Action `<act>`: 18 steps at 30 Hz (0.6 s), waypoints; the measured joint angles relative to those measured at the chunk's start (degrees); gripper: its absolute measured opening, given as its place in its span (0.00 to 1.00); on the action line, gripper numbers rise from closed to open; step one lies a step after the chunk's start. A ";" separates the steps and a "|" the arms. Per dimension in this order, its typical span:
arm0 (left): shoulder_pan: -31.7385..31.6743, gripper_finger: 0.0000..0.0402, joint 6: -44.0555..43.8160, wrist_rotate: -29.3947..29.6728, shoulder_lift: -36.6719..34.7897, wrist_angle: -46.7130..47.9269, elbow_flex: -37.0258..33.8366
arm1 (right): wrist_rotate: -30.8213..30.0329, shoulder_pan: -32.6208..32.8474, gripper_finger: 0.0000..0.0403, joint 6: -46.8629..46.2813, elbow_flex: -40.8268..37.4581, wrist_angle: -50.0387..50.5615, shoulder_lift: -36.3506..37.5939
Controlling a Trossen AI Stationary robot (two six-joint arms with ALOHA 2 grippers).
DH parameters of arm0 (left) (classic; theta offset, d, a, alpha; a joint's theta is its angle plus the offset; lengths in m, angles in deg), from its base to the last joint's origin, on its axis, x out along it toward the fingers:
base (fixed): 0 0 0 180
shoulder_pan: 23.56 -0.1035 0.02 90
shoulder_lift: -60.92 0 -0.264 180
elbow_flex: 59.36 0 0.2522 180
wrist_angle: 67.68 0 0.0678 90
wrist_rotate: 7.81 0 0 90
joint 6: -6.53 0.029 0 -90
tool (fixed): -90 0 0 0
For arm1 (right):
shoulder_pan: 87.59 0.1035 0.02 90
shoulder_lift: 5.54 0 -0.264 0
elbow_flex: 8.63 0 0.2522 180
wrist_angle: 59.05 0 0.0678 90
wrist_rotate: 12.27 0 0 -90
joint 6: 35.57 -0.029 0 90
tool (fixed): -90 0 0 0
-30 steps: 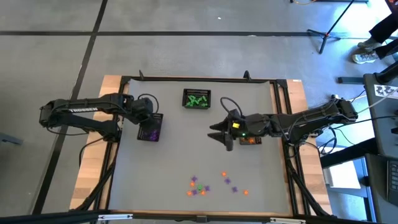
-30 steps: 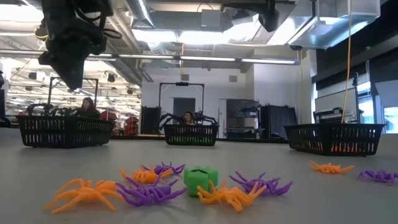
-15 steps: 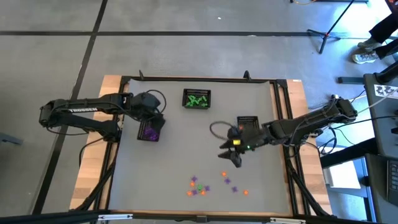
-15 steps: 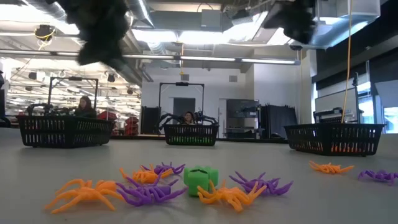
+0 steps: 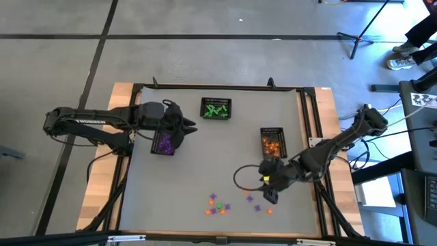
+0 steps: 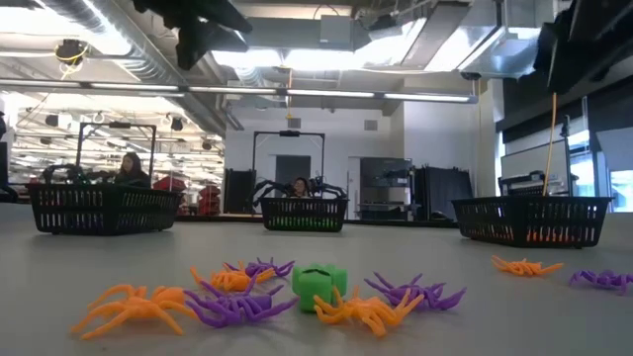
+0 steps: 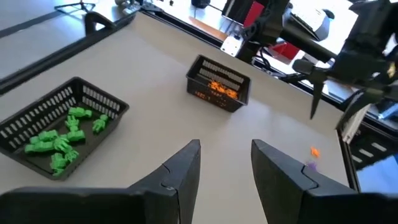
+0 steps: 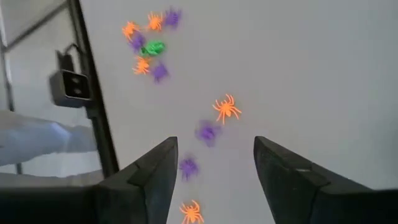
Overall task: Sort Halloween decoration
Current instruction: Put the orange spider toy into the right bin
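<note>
— What is seen nearest the table's front edge?
— A cluster of purple, orange and green Halloween trinkets (image 5: pixel 217 204) is seen there, with a few more spiders (image 8: pixel 226 108) scattered to its right. The right gripper (image 5: pixel 270 194) is held above these, fingers (image 8: pixel 155 173) apart, nothing between them.

— And farther back?
— The orange basket (image 5: pixel 272 141) and the purple basket (image 5: pixel 164 143) are found mid-table, the green basket (image 5: pixel 216 109) at the rear. The left gripper (image 5: pixel 188 126) is poised beside the purple basket, fingers (image 7: pixel 184 171) parted and empty.
</note>
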 joint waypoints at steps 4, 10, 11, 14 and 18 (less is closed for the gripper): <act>1.41 0.33 0.05 0.18 0.02 0.20 0.00 | 0.19 -0.23 0.52 0.48 0.00 -3.16 -4.87; 1.78 0.33 0.11 0.44 0.42 0.35 0.00 | 3.84 -1.52 0.52 0.67 0.02 -10.25 -11.31; 1.78 0.33 0.13 0.46 0.39 0.27 0.00 | 4.70 -1.78 0.52 0.66 0.01 -11.04 -11.97; 1.78 0.33 0.15 0.46 0.37 0.26 0.00 | 6.64 -2.20 0.52 0.68 0.00 -12.56 -12.99; 1.81 0.33 0.09 0.46 0.37 0.15 0.00 | 7.43 -2.78 0.52 0.69 0.02 -12.99 -13.07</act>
